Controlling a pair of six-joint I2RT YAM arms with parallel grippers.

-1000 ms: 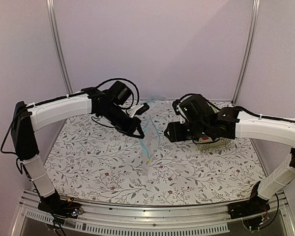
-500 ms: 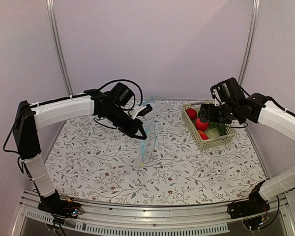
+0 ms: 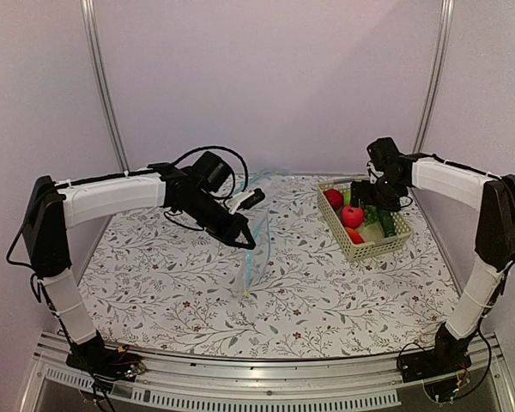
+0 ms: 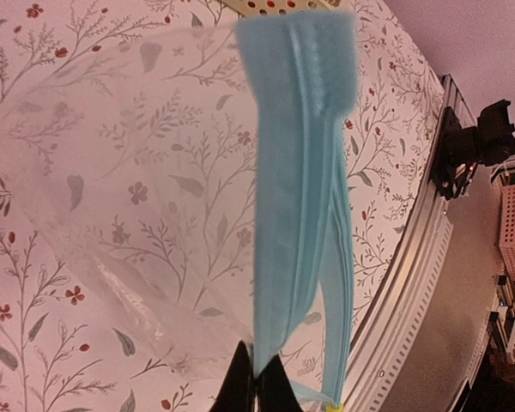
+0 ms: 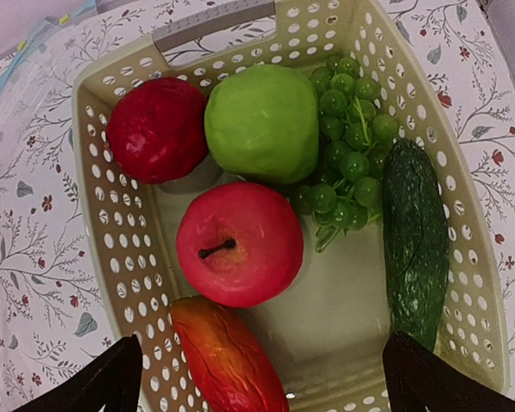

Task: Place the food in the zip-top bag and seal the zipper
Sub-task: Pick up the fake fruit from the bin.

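The right fingers (image 5: 99,386) are spread wide and hold nothing, framing the lower corners of the right wrist view above a cream basket (image 5: 146,249) that fills most of that frame. The left fingers (image 4: 239,390) are pressed together on the light blue zipper strip (image 4: 296,172) at the bottom of the left wrist view. They hold the clear bag (image 4: 137,189) up over the flowered desk (image 3: 326,292). In the overhead view the bag hangs just left of centre, well apart from the basket at centre right. No food shows inside the bag, so the loading step looks barely begun and the first pick is in hand. The basket holds a red apple (image 5: 239,245) in the middle of the frame and a darker red fruit (image 5: 157,129) at upper left. An orange-red oval piece (image 5: 227,360) lies at the bottom and a dark cucumber (image 5: 416,249) runs along the right wall. A green apple (image 5: 262,120) and a grape bunch (image 5: 348,129) sit at the top and are best left alone. The red apple lies almost straight under the gap between the right fingers, so the likely next move is to drop down and close on it without nudging its neighbours. The blue strips appear to stand apart, so the mouth is probably already open for food to go in.
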